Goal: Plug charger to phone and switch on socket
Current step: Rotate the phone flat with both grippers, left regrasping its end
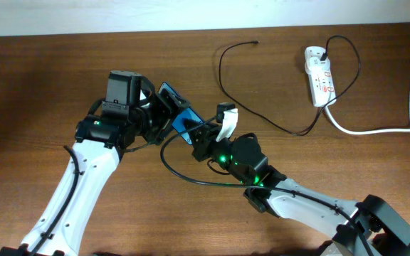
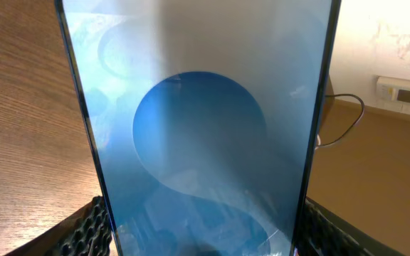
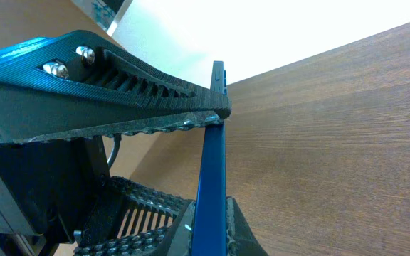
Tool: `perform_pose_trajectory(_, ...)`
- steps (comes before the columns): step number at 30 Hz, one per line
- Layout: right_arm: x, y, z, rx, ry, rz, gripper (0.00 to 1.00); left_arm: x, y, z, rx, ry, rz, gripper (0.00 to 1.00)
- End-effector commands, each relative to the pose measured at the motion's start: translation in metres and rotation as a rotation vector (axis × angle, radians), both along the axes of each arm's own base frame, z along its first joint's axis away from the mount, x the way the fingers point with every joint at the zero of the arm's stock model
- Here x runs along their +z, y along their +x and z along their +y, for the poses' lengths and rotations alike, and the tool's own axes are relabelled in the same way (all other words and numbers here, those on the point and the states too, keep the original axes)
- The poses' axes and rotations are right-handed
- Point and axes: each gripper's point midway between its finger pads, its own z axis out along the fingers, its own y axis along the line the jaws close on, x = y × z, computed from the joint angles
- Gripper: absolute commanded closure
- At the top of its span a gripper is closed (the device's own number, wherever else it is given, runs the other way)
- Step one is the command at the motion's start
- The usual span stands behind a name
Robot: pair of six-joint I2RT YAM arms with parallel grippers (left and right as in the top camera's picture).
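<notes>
We judge the task to be at an early stage, with neither main step showing as done. The slim, black-rimmed, blue-screened phone (image 1: 184, 121) is off the brown wooden bench (image 1: 41, 71), clamped across its width by the left end effector (image 1: 164, 114); in the left wrist view a ribbed pad sits at each side edge. The right end effector (image 1: 203, 136) is closed down narrow, with its fingertips right at the phone's lower end. In its own view the phone shows edge-on just past those tips, and we cannot tell whether anything is pinched. The long thin black charger cable (image 1: 226, 85) lies loose on the bench. Its small plug tip (image 1: 255, 43) rests well apart from both end effectors, out beyond the right one toward the far edge, so it has not yet been fetched and seated. The cable's other end runs to the small white power strip (image 1: 319, 75), well off to the right end effector's outer side, and appears to be plugged in there. We cannot read the switch from here, so we count switching on as undone. The phone's long axis runs diagonally from beside the left end effector toward the right one, with the screen facing back at the left wrist. Which end carries the port we cannot make out.
</notes>
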Motion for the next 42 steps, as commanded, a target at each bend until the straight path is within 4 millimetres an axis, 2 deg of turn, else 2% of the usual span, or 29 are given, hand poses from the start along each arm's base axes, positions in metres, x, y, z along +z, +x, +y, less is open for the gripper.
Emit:
perform_pose_trajectory(1, 0.019, -0.012, 0.016, 0.073, 0.049, -0.039, 0.96, 0.015, 0.001, -0.003, -0.025, -0.008, -0.048, 0.39)
perform_pose_trajectory(3, 0.021, -0.012, 0.016, 0.073, 0.054, -0.044, 0.96, 0.015, 0.001, -0.003, -0.025, -0.008, -0.048, 0.36)
perform_pose_trajectory(5, 0.025, -0.012, 0.016, 0.073, 0.064, -0.056, 0.96, 0.016, 0.001, -0.003, -0.025, -0.008, -0.048, 0.27)
perform_pose_trajectory(9, 0.029, -0.012, 0.016, 0.073, 0.076, -0.068, 0.96, 0.016, 0.001, -0.004, -0.026, -0.010, -0.046, 0.20)
perform_pose_trajectory(10, 0.030, -0.012, 0.016, 0.073, 0.079, -0.072, 0.96, 0.016, 0.001, -0.004, -0.026, -0.010, -0.047, 0.08)
perform_pose_trajectory(11, 0.033, -0.011, 0.016, 0.072, 0.086, -0.080, 0.95, 0.016, 0.001, -0.004, -0.026, -0.010, -0.047, 0.01)
perform_pose_trajectory(13, 0.038, -0.009, 0.014, 0.055, 0.101, -0.097, 0.96, 0.016, 0.001, -0.004, -0.026, -0.010, -0.048, 0.01)
perform_pose_trajectory(16, 0.035, -0.003, 0.008, 0.005, 0.092, -0.088, 0.96, 0.017, 0.003, -0.004, -0.024, -0.010, -0.056, 0.01)
perform_pose_trajectory(20, 0.018, 0.013, -0.009, -0.103, 0.041, -0.037, 0.96, 0.024, 0.011, -0.003, -0.049, 0.003, -0.129, 0.01)
perform_pose_trajectory(24, 0.000, 0.035, -0.038, -0.185, 0.111, 0.118, 0.96, 0.030, 0.022, 0.015, -0.078, 0.051, -0.222, 0.01)
perform_pose_trajectory(26, -0.004, 0.036, -0.040, -0.151, 0.119, 0.151, 0.96, 0.038, 0.022, 0.023, -0.117, 0.062, -0.274, 0.01)
perform_pose_trajectory(30, 0.004, 0.011, -0.018, 0.046, 0.190, 0.236, 0.96, 0.061, 0.006, 0.060, -0.174, 0.137, -0.393, 0.01)
perform_pose_trajectory(33, -0.017, -0.002, -0.015, 0.054, 0.295, 0.520, 0.96, 0.083, -0.013, 0.087, -0.169, 0.219, -0.472, 0.01)
perform_pose_trajectory(36, -0.022, -0.016, -0.007, 0.097, 0.420, 0.744, 0.96, 0.103, -0.035, 0.100, -0.162, 0.278, -0.539, 0.01)
perform_pose_trajectory(38, -0.019, -0.019, -0.004, 0.108, 0.483, 0.828, 0.96, 0.104, -0.043, 0.102, -0.152, 0.291, -0.530, 0.01)
perform_pose_trajectory(42, -0.001, -0.022, 0.001, 0.152, 0.608, 0.907, 0.96, 0.088, -0.059, 0.101, -0.159, 0.280, -0.433, 0.01)
